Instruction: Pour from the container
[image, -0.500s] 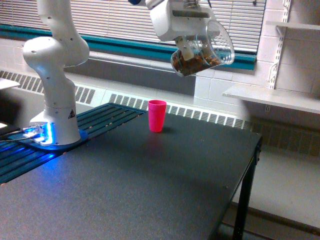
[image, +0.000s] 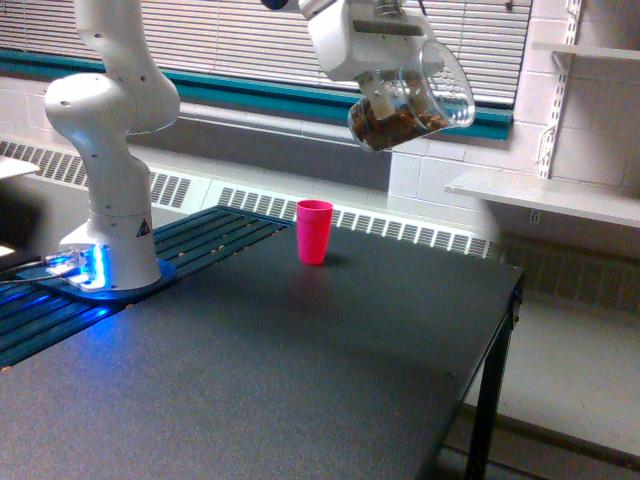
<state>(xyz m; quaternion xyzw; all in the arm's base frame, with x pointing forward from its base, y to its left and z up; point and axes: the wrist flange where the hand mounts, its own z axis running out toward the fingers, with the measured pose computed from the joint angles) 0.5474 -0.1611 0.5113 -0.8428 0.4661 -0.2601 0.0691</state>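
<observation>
container (image: 415, 100): we record clear walls, brown bits inside
gripper (image: 375, 45): we note white
pink cup (image: 314, 231): we list plain pink
table (image: 300, 360): we log black, finely speckled
arm base (image: 85, 270): we record a blue glow

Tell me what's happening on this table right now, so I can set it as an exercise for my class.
A white robot arm holds a clear container of brown bits in its gripper, high above the dark table. The container is tilted on its side, its open mouth towards the exterior view's right. A pink cup stands upright on the table, lower down and towards the exterior view's left. No bits can be seen falling.
</observation>
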